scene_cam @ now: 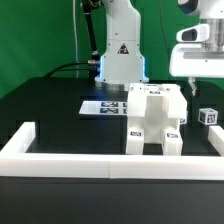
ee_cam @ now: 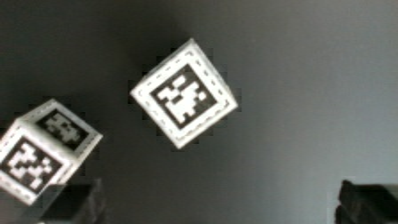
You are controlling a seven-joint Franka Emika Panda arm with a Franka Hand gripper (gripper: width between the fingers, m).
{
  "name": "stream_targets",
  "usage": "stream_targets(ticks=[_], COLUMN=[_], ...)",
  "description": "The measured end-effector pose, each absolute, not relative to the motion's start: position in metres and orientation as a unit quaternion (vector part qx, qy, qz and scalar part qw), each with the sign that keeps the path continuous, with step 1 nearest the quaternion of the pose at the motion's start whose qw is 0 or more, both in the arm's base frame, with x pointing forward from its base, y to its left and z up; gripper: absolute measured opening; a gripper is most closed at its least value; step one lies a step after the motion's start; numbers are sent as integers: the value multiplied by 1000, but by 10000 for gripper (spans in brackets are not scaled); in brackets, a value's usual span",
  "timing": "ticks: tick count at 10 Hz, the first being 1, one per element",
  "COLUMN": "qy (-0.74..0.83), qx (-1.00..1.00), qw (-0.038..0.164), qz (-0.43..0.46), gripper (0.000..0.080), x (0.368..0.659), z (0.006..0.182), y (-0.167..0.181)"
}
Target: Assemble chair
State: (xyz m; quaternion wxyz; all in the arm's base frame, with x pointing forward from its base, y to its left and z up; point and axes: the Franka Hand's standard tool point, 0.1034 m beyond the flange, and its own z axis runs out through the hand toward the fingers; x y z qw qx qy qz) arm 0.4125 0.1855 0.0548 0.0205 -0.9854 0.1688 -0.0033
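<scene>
- Step in hand, as I read it: reaching for the next loose part. The end effector (scene_cam: pixel 191 88) hangs in the air on the exterior view's right, jaws spread wide and holding nothing. In the wrist view its dark fingertips (ee_cam: pixel 80 200) stand far apart with bare counter between them.
- The chair (scene_cam: pixel 152 120) — a partly built white lump of joined parts — stands on the black counter (scene_cam: pixel 50 115) near the middle, just behind the near wall (scene_cam: pixel 110 166) and in front of the marker board (scene_cam: pixel 104 105).
- A small tagged block (scene_cam: pixel 207 116) sits on the exterior view's right of the chair, apart from it and roughly below the end effector; another is partly hidden behind the chair's right edge.
- The wrist view shows a tagged face (ee_cam: pixel 183 93) turned cornerwise and, apart from it, a cube (ee_cam: pixel 45 150) showing two tags. I cannot tell which of them is which block seen from outside.
- Next move, in my judgement: shift sideways so the chosen part lies on the jaws' midline, since the tagged face sits off it. Then turn the wrist so the jaws meet flat sides and not corners, descend, and close.
- Count: one chair body, two loose blocks in the exterior view, two tagged parts in the wrist view, one marker board, one wall, one end effector.
</scene>
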Motion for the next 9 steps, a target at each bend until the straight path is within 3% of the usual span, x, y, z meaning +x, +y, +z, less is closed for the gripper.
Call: stream_targets(ticks=[5, 9], qy=[161, 157], qx=[-987, -988], qw=[5, 1], qz=[4, 12], gripper=[650, 650], x=[402, 396], z=[30, 22], y=[182, 182])
